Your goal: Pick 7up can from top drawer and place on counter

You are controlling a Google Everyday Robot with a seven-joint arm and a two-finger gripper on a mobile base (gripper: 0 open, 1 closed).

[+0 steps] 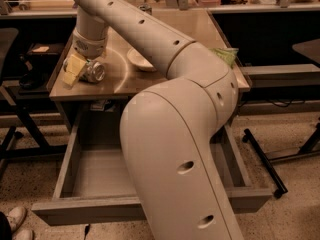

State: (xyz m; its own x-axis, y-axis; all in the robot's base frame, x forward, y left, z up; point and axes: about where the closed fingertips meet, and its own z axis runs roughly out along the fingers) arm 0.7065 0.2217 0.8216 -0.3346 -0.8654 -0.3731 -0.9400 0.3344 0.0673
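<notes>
Silvery 7up can (95,71) lying by the open jaws of the gripper (84,73), left side of counter (200,29).

The 7up can (94,72) sits in the upper left of the frame, a small silvery can lying tipped on its side with one round end turned toward the camera. It rests near the left front corner of the tan surface (200,29), beside a faint curved ring mark. The tool (79,70) is right against the can's left side, low over the surface. Below, across the lower half of the frame, the top drawer (95,174) stands pulled fully out: wide, shallow and grey, with its flat front panel nearest the camera. The part of its floor in view at the left is bare.
</notes>
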